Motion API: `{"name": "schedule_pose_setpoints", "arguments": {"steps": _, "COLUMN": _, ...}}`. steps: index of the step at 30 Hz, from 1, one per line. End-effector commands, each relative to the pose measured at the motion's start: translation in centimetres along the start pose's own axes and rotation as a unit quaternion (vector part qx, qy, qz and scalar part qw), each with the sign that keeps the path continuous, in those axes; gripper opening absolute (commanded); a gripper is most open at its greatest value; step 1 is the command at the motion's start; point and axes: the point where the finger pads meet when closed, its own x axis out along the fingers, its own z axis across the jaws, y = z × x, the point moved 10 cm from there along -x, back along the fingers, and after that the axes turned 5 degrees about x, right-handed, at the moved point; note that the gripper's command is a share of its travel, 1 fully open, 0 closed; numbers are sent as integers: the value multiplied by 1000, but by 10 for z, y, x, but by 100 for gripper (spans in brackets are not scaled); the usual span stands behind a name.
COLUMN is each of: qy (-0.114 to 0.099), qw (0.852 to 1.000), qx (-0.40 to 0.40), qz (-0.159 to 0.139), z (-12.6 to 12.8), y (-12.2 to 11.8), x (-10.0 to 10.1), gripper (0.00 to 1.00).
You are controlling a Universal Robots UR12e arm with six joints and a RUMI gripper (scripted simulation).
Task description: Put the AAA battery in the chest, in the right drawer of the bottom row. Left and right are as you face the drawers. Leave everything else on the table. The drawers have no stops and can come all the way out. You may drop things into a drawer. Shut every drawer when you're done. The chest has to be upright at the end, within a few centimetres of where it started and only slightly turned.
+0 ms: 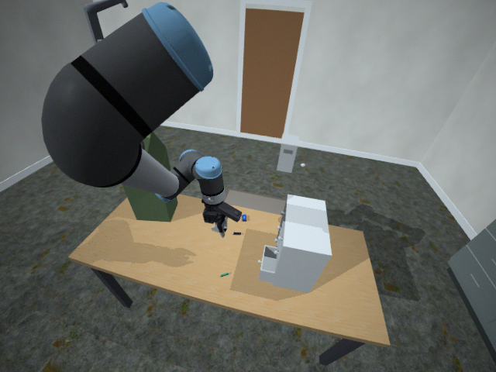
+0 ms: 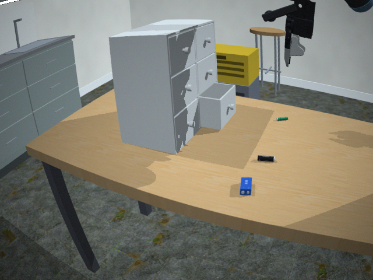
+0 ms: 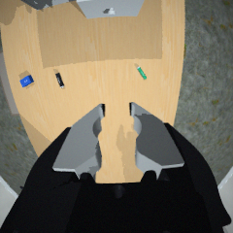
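The white chest (image 2: 162,81) stands upright on the table, and its bottom right drawer (image 2: 217,105) is pulled out and looks empty; it also shows in the top view (image 1: 269,260) and at the top of the wrist view (image 3: 113,7). A thin green cylinder with a pale tip (image 2: 282,118), seemingly the AAA battery, lies on the table in front of the drawer (image 1: 225,273) (image 3: 141,72). My gripper (image 3: 116,104) (image 1: 220,231) (image 2: 287,60) hangs high above the table, pointing down. Its fingers stand narrow with nothing between them.
A thicker black cylinder (image 2: 266,158) (image 3: 59,80) and a blue block battery (image 2: 246,185) (image 3: 26,81) lie on the table left of my gripper in the wrist view. The other drawers are shut. A green pedestal (image 1: 149,192) stands at the table's far corner.
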Motion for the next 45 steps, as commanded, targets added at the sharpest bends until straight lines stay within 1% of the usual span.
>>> {"name": "schedule_pose_setpoints", "arguments": {"steps": 1, "qy": 0, "qw": 1000, "qx": 1, "qz": -27, "z": -1, "y": 2, "x": -1, "gripper": 20}}
{"name": "schedule_pose_setpoints", "arguments": {"steps": 10, "qy": -1, "qw": 999, "qx": 1, "qz": -44, "z": -1, "y": 3, "x": -4, "gripper": 20}}
{"name": "schedule_pose_setpoints", "arguments": {"steps": 20, "qy": -2, "qw": 999, "qx": 1, "qz": -51, "z": -1, "y": 3, "x": -6, "gripper": 20}}
{"name": "schedule_pose_setpoints", "arguments": {"steps": 45, "qy": -1, "qw": 999, "qx": 1, "qz": -54, "z": -2, "y": 2, "x": -6, "gripper": 20}}
